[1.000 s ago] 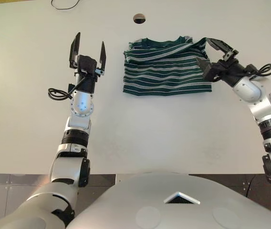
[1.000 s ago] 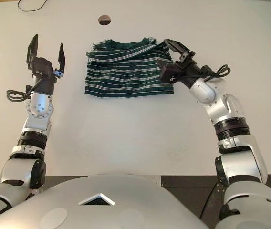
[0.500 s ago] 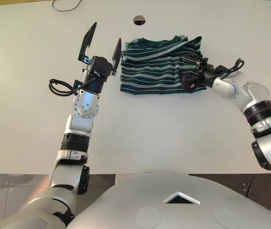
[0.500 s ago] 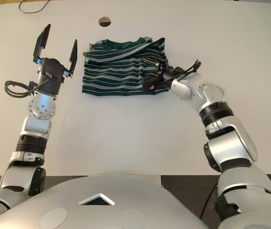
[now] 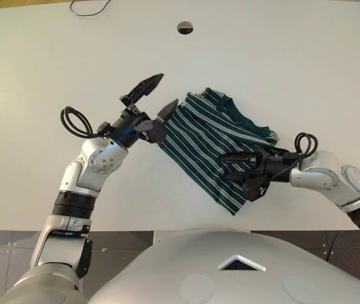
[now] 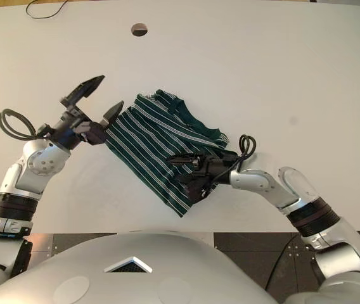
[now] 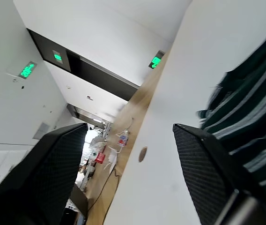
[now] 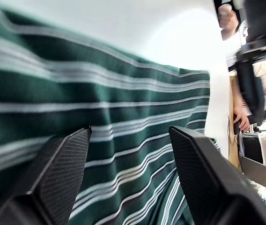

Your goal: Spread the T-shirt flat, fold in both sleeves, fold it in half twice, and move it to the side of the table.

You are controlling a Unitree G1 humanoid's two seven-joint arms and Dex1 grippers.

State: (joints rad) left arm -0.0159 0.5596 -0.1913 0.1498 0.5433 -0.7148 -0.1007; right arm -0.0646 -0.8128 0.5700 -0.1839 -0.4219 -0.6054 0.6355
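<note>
Since half a second back, the T-shirt has slid and swung round. It was sitting square near the far edge of the worktop, and now it lies askew close to the near edge, about mid-width, with one corner almost at that edge. Both arms have come back with it.

Progress, as we read it: the shirt is a compact striped packet with no sleeves sticking out and the collar at its far end. So the spreading and sleeve folds look done, and at least one halving too. We can't tell if the second halving is in. It isn't at a side of the worktop yet, so that move is still left.

The right gripper lies over the packet's near-right part, jaws spread wide. The left gripper sits at the packet's left corner, jaws also wide apart with nothing between them, the lower one just beside the cloth.

On views, the head pair gives us the whole layout. The right wrist view puts stripes right under and between its jaws, so we'd guess that gripper is pressing on the cloth, not pinching it. The left wrist view catches the shirt's edge next to one jaw, plus the small hole near the far edge.
</note>
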